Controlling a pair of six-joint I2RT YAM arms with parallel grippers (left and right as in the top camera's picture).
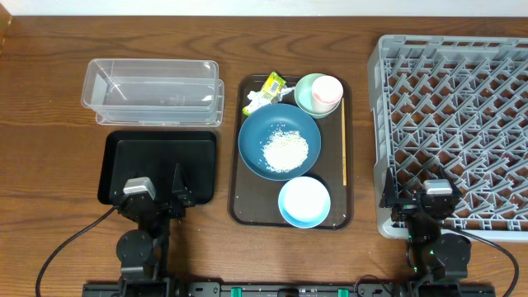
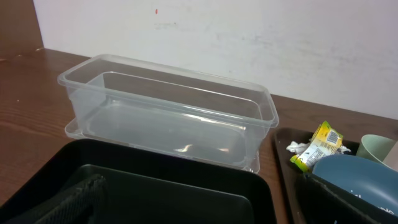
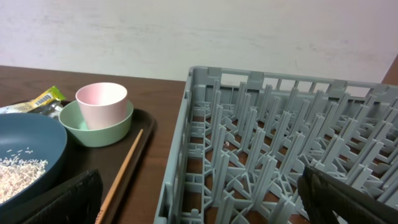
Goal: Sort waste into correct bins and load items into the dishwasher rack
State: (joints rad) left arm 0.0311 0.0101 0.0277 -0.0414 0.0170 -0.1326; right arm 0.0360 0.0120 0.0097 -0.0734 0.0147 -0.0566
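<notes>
The dark-blue plate [image 1: 266,124] holds a heap of white rice [image 1: 285,150] on the brown serving tray [image 1: 235,169]. The pink cup [image 1: 327,90] stands inside the mint-green bowl [image 1: 305,97]. The yellow-green wrapper with white paper [image 1: 266,91], the light-blue bowl [image 1: 304,202] and the chopstick [image 1: 344,148] are on the same tray. The clear tub [image 1: 153,91] is at back left, with the black tray [image 1: 157,157] in front of it. The grey rack [image 1: 458,124] is at the right. My left gripper [image 1: 157,191] is open over the black tray [image 2: 168,186]. My right gripper [image 1: 412,191] is open at the rack's near-left corner [image 3: 180,180].
The clear tub [image 2: 168,112] shows empty in the left wrist view, with the wrapper [image 2: 318,146] to its right. The right wrist view shows the cup [image 3: 101,102] in the mint bowl [image 3: 93,130], the chopstick [image 3: 121,171] and the rice [image 3: 18,174]. A white wall runs behind the table.
</notes>
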